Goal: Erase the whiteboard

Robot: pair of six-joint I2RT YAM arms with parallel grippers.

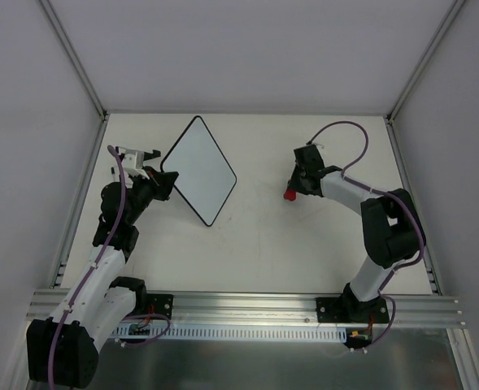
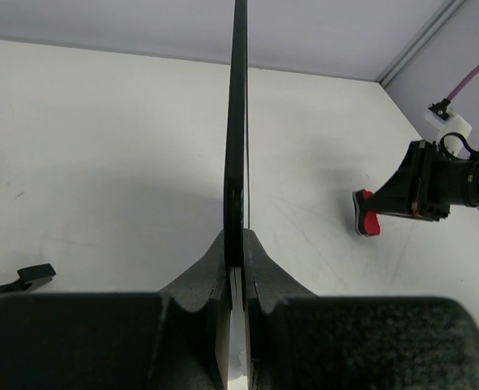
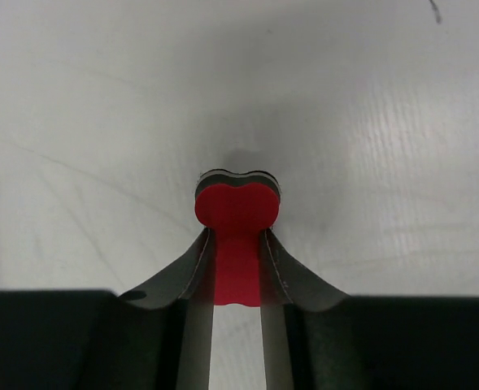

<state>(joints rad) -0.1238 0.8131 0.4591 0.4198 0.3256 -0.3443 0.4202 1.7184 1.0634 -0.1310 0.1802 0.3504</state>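
Observation:
The whiteboard [image 1: 198,169] is white with a thin black frame and is held up off the table at the back left. My left gripper [image 1: 167,180] is shut on its left corner. In the left wrist view the board's black edge [image 2: 237,122] rises straight up from between my left gripper's [image 2: 237,244] jaws. The red bone-shaped eraser [image 1: 289,195] sits in my right gripper [image 1: 293,187], right of centre. In the right wrist view the jaws of the right gripper [image 3: 237,240] press on the eraser's [image 3: 237,207] narrow waist. Its rounded end pokes out just above the table.
Grey walls with metal posts [image 1: 76,61] enclose the white table on three sides. Two small black pieces [image 2: 29,275] lie on the table left of the board. An aluminium rail [image 1: 247,305] carries both arm bases at the near edge.

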